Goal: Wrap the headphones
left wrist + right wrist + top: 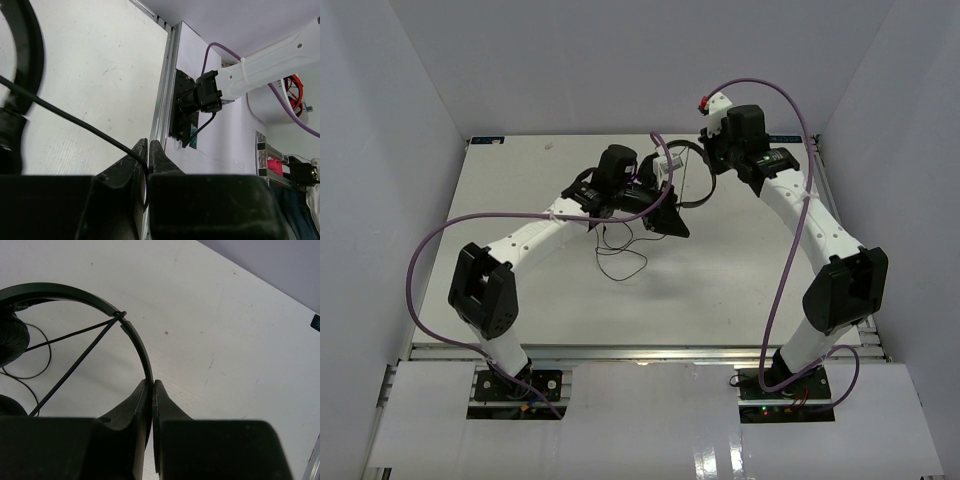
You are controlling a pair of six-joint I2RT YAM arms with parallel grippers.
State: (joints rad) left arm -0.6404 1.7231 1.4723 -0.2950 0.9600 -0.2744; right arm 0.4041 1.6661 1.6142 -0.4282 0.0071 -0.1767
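Two black two-finger grippers share one light load. The small black on-ear headphones (75, 289) sit in the upper middle of the top view, between the grippers and over the white tabletop (740, 270). The right gripper (151, 382) is pinched together on the thin arched headband (137, 351) at bottom centre of its wrist view; a round padded earcup (7, 337) shows at that view's left edge. The left gripper (148, 142) is closed on the long thin black cord (75, 121), which runs taut from the left edge of its view down into the jaws; slack loops lie on the tabletop just below centre of the top view.

The headband looks springy but stiff enough to hold the set by; the cord looks limp, thin and likely to slip, so I would grip it close to the turn being laid and pull gently, since its joints look fragile. The earcups look soft and poor to clamp; no container shows on the tabletop.
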